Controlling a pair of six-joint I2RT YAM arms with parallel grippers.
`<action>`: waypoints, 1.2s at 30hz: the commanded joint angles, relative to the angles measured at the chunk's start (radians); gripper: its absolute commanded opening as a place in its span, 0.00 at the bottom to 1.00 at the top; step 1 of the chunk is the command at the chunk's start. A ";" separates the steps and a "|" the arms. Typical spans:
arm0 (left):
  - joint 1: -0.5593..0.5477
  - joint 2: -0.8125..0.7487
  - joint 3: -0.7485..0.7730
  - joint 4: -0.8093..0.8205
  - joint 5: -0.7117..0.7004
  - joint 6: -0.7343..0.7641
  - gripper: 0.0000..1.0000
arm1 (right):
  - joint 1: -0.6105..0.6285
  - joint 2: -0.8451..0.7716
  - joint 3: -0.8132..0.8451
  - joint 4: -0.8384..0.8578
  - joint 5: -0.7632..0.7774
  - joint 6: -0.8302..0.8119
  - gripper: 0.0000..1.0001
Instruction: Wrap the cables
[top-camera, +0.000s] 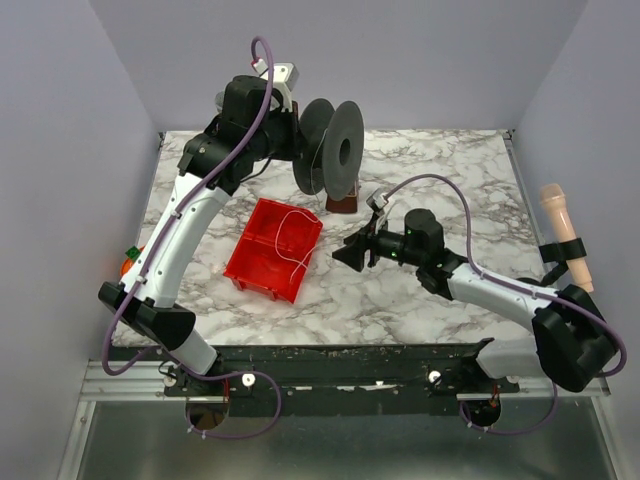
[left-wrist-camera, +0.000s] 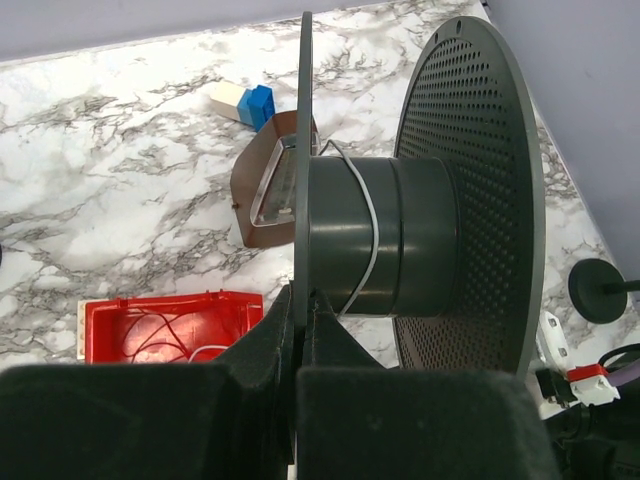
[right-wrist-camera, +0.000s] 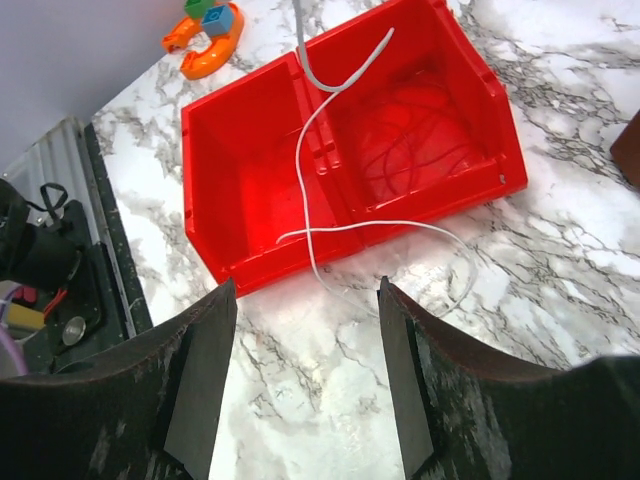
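Your left gripper (left-wrist-camera: 302, 315) is clenched on the spool (left-wrist-camera: 400, 240) flange, right gripper (right-wrist-camera: 305, 370) open beside the bin (right-wrist-camera: 255, 160). The cable (right-wrist-camera: 301, 185) spills over the bin wall: pinch it there and feed it taut.

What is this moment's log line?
left gripper: shut on black round spool | right gripper: open | thin white cable: draped over red plastic bin

Cable (right-wrist-camera: 305, 190) in bin (right-wrist-camera: 250, 170), looping over its wall onto table (right-wrist-camera: 330, 400); spool (top-camera: 330, 150) behind (far side).
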 joint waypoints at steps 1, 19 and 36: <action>0.009 -0.053 0.016 0.034 0.042 -0.014 0.00 | 0.001 -0.018 -0.029 0.065 0.019 -0.024 0.67; 0.011 -0.106 -0.066 0.032 0.090 0.055 0.00 | -0.088 -0.435 0.032 -0.266 0.102 -0.104 0.80; 0.016 -0.110 0.172 -0.055 0.078 0.015 0.00 | -0.021 0.107 0.142 -0.253 0.142 -0.052 0.76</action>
